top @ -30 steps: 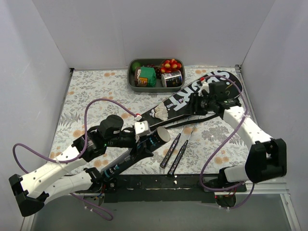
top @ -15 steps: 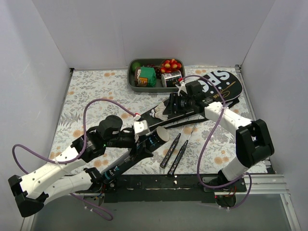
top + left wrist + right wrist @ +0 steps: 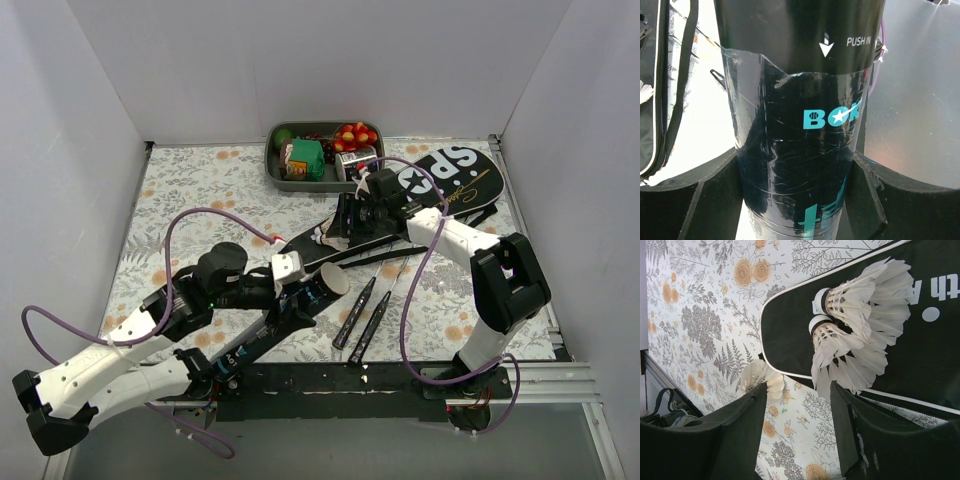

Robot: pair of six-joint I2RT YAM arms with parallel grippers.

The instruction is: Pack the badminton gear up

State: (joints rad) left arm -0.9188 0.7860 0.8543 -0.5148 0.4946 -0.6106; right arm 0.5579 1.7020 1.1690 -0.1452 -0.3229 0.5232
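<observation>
The long black "SPORT" cover (image 3: 445, 178) lies diagonally at the right. Two white shuttlecocks (image 3: 850, 310) rest on its narrow end, and a third (image 3: 759, 377) lies on the mat beside it. My right gripper (image 3: 345, 222) hovers just above them, open and empty (image 3: 797, 387). Two black racket handles (image 3: 356, 310) lie side by side at the front. Their thin shafts run under the cover, and the heads are hidden. My left gripper (image 3: 300, 285) is shut on a black shuttlecock tube (image 3: 795, 150) with teal lettering, which lies slanted at front centre.
A grey oval tray (image 3: 272, 160) of colourful toy food stands at the back centre. White walls close in the floral mat (image 3: 190, 190) on three sides. A black rail (image 3: 330, 378) runs along the near edge. Purple cables loop over both arms.
My right gripper has swung left from over the cover's wide end to above the shuttlecocks at its narrow end. My left arm has shifted slightly, still holding the tube.
</observation>
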